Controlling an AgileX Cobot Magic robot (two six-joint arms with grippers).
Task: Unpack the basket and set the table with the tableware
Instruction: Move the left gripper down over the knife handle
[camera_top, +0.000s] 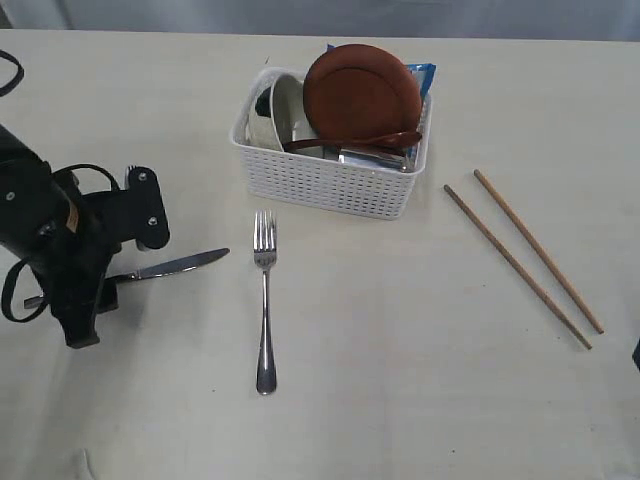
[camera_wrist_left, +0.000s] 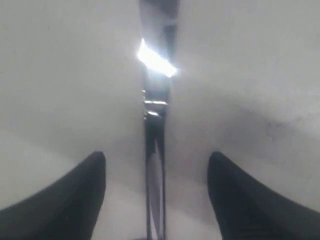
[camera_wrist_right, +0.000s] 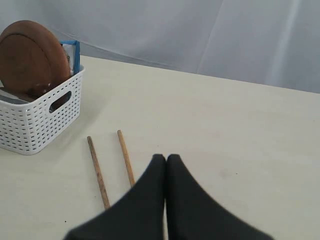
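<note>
The left claw (camera_wrist_left: 156, 162) stood wide over the tabletop (camera_top: 400, 390), the knife (camera_top: 180, 265) lying flat between its jaws — long axis along the gap, blade tip toward the fork (camera_top: 265, 300). The right claw (camera_wrist_right: 166, 159), pinched shut on nothing, sat near the chopsticks (camera_top: 520, 255).

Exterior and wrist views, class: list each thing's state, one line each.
Basket: upright, partly full.
Plate: leaning on edge inside basket.
Bowl: tipped on side inside basket.
Fork: flat on table.
Knife: flat on table.
Chopsticks: flat on table, apart.
Left gripper: open, straddling knife.
Right gripper: shut, empty.
</note>
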